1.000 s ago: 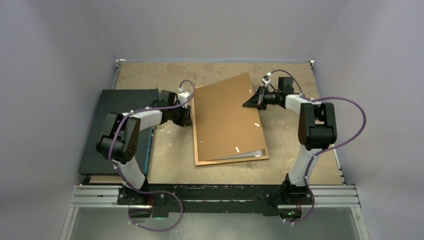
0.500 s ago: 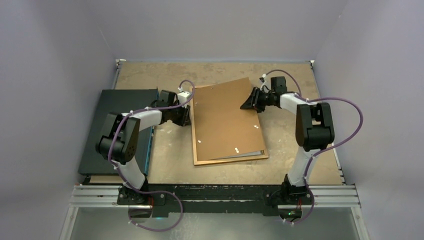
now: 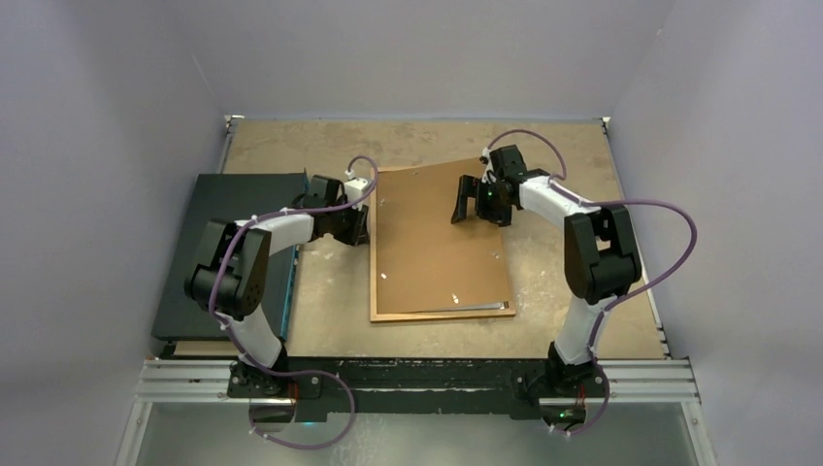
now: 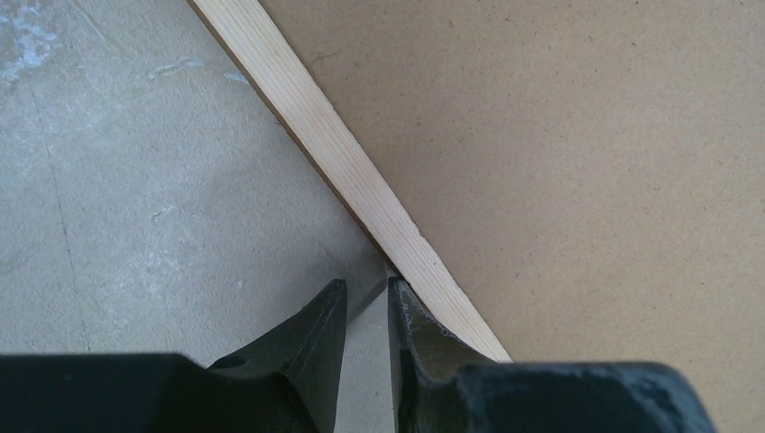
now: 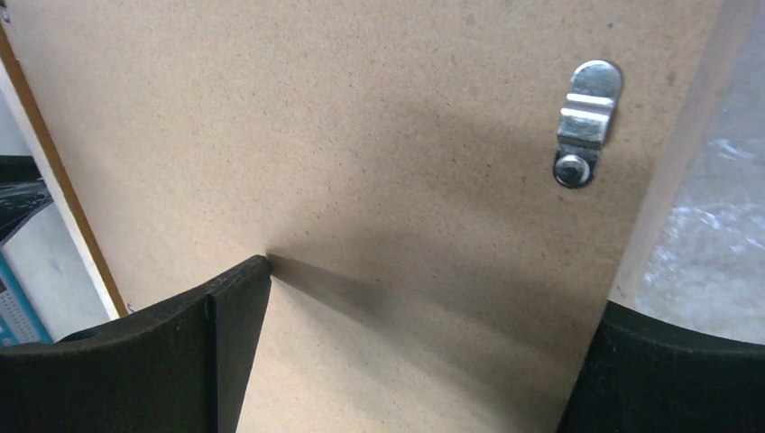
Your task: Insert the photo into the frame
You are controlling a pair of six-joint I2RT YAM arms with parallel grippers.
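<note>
Now you seem to be closing the back: the backing board (image 3: 437,238) lies on the frame (image 3: 442,314) on the table (image 3: 543,282); the photo is hidden, probably beneath. Your right claw (image 3: 478,207) stands wide open over the board's corner, empty. Your left claw (image 4: 365,293) is almost closed at the left rail; a grip I cannot confirm. Next, press the board flat and turn the clip (image 5: 586,122).

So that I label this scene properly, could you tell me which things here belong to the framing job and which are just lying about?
Job in hand:
frame
backing board laid over it, with its metal turn clip
photo: not visible, perhaps under the board

Lying about:
dark flat box, left of the frame
</note>
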